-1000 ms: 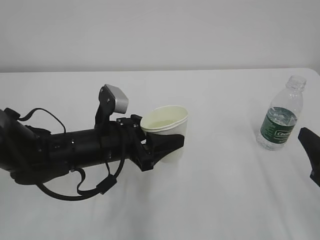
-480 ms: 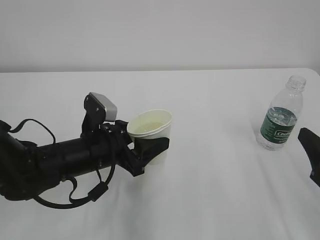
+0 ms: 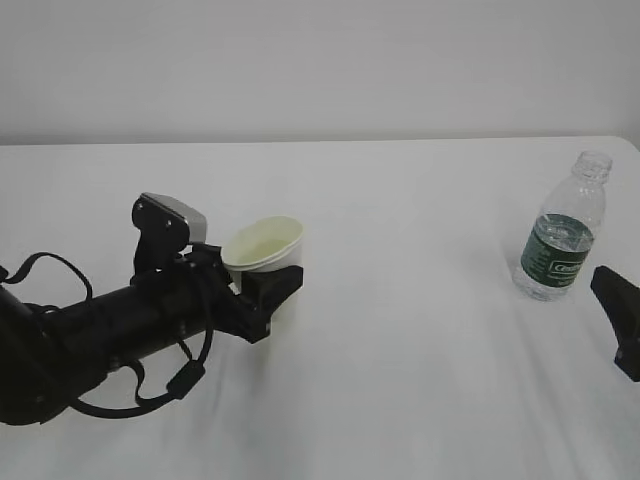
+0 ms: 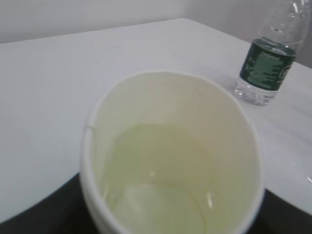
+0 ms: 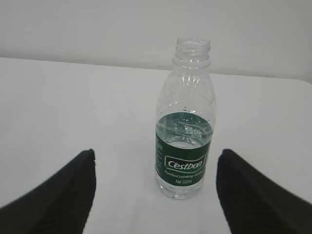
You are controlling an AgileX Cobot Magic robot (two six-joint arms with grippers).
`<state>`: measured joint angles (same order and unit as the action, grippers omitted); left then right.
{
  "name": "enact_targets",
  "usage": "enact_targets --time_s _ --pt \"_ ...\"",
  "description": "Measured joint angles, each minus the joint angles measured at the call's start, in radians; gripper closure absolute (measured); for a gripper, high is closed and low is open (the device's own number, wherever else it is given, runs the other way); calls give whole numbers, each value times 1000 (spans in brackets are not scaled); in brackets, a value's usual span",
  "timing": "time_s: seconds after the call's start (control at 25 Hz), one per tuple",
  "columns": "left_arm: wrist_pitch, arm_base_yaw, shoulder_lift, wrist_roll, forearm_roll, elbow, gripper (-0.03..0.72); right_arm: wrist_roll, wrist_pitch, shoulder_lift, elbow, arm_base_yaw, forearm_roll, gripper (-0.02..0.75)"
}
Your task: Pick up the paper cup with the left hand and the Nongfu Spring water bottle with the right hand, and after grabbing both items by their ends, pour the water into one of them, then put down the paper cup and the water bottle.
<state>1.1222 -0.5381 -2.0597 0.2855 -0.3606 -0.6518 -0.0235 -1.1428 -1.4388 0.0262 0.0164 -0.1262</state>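
exterior view, left to right: left hand (image 3: 268, 292) clamps the one paper cup (image 3: 264, 252), tilted, water (image 4: 156, 185) inside, so it should be levelled and lowered gently onto the table (image 3: 420, 390); one cestbon water bottle (image 3: 563, 228) stands upright at right, just beyond the spread, empty right hand (image 3: 622, 318).

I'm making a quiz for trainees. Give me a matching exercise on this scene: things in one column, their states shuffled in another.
Things:
1. paper cup
2. water bottle
3. left pincer
4. right pincer

States:
A. open, empty, facing the bottle
B. standing upright on the table, capless
C. closed around the cup's body
D. held tilted, with water inside

Pairs: 1-D, 2-B, 3-C, 4-A
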Motion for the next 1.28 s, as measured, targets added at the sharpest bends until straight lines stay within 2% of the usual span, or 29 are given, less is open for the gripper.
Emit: enact_targets --time_s 0.28,0.64,0.92,1.08,1.28 --pt "0 0 28 -103 158 48 226 0 0 -2 0 0 0 154" --pt "1 0 51 -174 432 74 226 0 0 -4 0 0 0 155" --pt "1 0 51 -212 586 74 230 0 0 -4 0 0 0 155" --pt "1 0 51 -213 644 74 235 0 0 -4 0 0 0 155" --pt "1 0 51 -215 648 74 239 -2 0 -4 0 0 -1 155"
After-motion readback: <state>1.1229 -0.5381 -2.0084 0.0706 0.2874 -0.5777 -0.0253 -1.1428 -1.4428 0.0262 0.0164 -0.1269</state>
